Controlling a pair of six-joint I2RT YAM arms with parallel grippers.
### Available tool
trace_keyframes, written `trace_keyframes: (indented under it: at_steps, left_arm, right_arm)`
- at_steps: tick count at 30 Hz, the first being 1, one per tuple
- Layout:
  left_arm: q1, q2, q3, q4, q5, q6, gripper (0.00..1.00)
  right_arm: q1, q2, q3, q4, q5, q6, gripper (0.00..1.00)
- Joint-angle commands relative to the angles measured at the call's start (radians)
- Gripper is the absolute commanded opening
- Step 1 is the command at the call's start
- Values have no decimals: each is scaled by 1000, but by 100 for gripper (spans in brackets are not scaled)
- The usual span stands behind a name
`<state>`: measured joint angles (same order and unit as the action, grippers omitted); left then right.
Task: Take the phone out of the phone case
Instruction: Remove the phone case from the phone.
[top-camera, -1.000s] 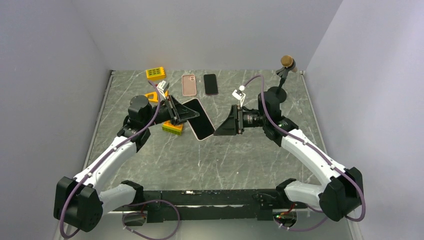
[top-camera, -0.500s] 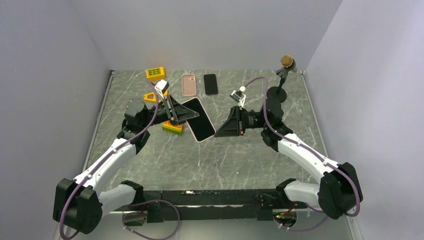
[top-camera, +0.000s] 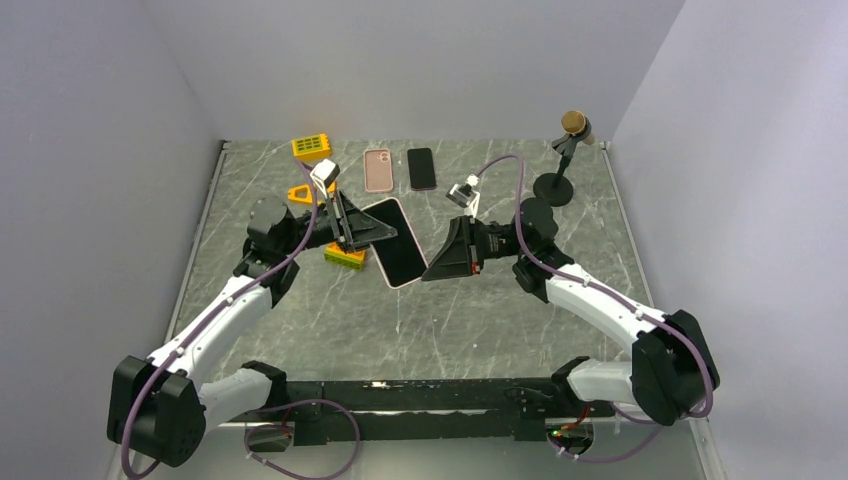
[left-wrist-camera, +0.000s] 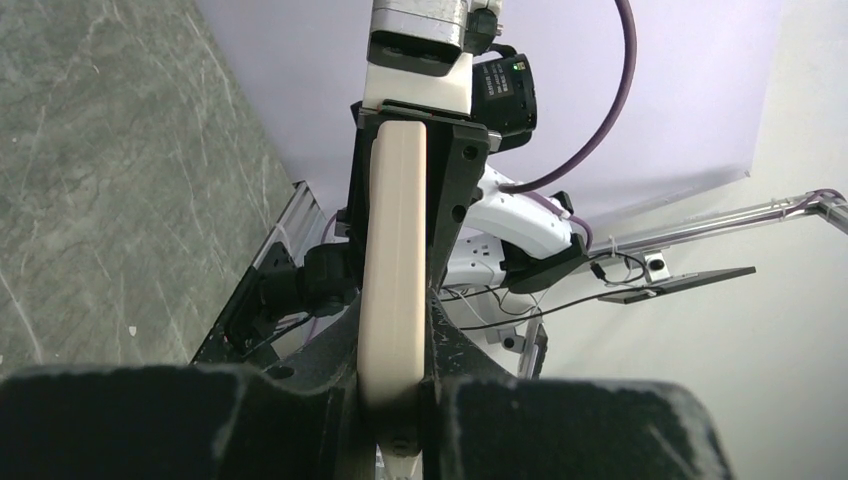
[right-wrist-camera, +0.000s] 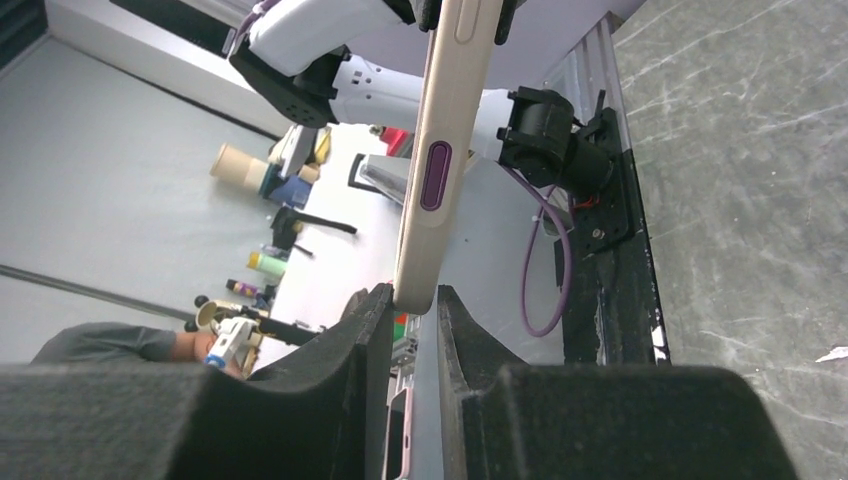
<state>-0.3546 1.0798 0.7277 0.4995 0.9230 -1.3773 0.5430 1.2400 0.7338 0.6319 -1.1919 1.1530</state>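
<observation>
A phone in a cream case (top-camera: 398, 245) hangs above the table middle, screen up. My left gripper (top-camera: 365, 228) is shut on its far left end. In the left wrist view the case edge (left-wrist-camera: 392, 250) runs up between the fingers of that gripper (left-wrist-camera: 392, 390). My right gripper (top-camera: 428, 273) is at the phone's near right corner. In the right wrist view the case edge (right-wrist-camera: 440, 150), with a purple side button, comes down between the tips of the right gripper (right-wrist-camera: 413, 298), which are closing on both faces of the corner.
A pink phone case (top-camera: 377, 169) and a black phone (top-camera: 421, 168) lie at the back. A yellow block (top-camera: 311, 147), an orange triangle piece (top-camera: 298, 192) and a yellow brick (top-camera: 345, 256) lie at the left. A microphone stand (top-camera: 560, 170) is at the back right.
My right gripper has moved left, from just clear of the phone onto its near right corner. My left gripper has held the phone nearly still.
</observation>
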Motion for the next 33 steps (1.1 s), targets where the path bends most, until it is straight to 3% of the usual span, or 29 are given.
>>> trace_keyframes:
  at_steps: [1, 3, 6, 8, 14, 19, 23, 26, 29, 33]
  left_arm:
    - [-4, -10, 45, 151, 28, -89, 0]
    - [-5, -1, 44, 189, 41, -125, 0]
    - [-7, 22, 34, 268, 58, -212, 0]
    - [-8, 42, 23, 351, 69, -281, 0]
    - [-16, 82, -30, 571, 69, -501, 0]
    - [-35, 32, -88, 576, 11, -546, 0]
    - [-64, -25, -107, 456, -13, -488, 0]
    - [-82, -46, -119, 438, -44, -484, 0]
    - [-93, -46, -123, 449, -75, -495, 0]
    - [-94, -51, -108, 428, -126, -461, 0]
  right_arm:
    - [25, 40, 32, 81, 0, -4, 23]
    - [34, 53, 36, 99, -7, -8, 18]
    - [55, 68, 46, 81, -13, -87, 0]
    - [75, 72, 71, -5, -10, -226, 0]
    - [137, 130, 329, -590, 150, -806, 0]
    - [172, 204, 564, -867, 322, -1039, 0]
    - [189, 223, 680, -915, 481, -1088, 0]
    - [202, 207, 713, -906, 688, -1072, 0]
    - [230, 160, 679, -880, 960, -1020, 0]
    - [230, 86, 584, -852, 1064, -901, 0]
